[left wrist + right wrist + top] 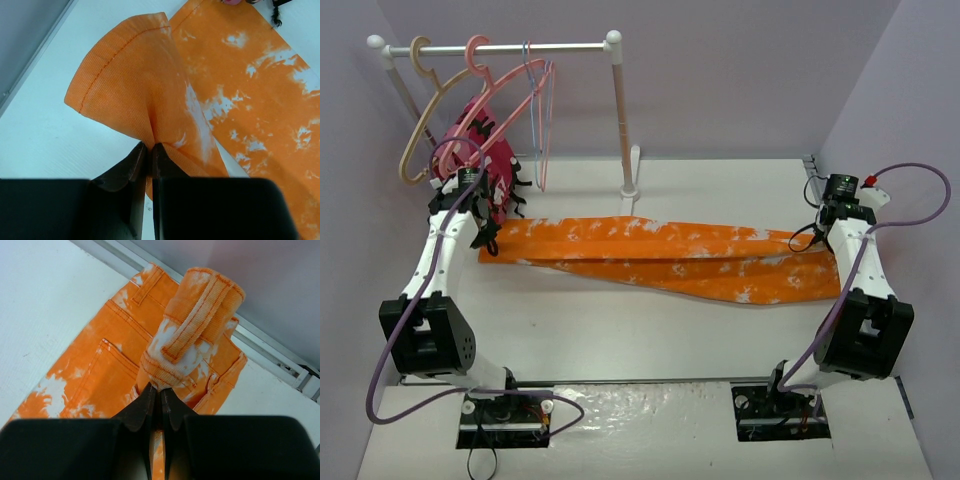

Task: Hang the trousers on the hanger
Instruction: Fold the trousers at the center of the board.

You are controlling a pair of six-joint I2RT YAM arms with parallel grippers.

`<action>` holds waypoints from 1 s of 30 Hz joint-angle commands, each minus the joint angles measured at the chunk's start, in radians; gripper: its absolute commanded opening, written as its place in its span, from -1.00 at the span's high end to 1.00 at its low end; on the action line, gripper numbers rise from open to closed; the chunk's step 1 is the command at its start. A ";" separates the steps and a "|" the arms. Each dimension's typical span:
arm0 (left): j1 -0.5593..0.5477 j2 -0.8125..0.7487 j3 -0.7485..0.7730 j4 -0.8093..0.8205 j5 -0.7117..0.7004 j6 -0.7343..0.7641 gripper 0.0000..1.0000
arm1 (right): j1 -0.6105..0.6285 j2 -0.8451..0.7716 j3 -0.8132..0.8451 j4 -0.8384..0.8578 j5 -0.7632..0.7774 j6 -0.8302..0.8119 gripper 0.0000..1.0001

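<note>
Left tool [149,147] and right tool [156,390] pinch outstretched trousers [660,258]

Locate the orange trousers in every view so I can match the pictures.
Top external: trousers stretched left to right across the middle of the white table.
Left wrist: leg hem, centre and right, pinched by the left gripper.
Right wrist: waistband with belt loop, centre, pinched by the right gripper.
Shared landmark: the white table under the cloth.
</note>
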 commanded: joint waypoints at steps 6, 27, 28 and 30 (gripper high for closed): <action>0.021 0.100 0.137 0.078 -0.113 0.027 1.00 | -0.027 0.113 0.089 0.120 0.135 0.010 1.00; 0.022 0.288 0.285 0.057 -0.120 0.008 1.00 | -0.027 0.331 0.247 0.128 0.073 0.001 1.00; 0.022 0.303 0.300 0.045 -0.116 0.007 1.00 | -0.027 0.338 0.253 0.130 0.068 -0.004 1.00; 0.021 0.323 0.314 0.035 -0.115 0.007 0.99 | -0.029 0.361 0.268 0.130 0.051 -0.013 0.90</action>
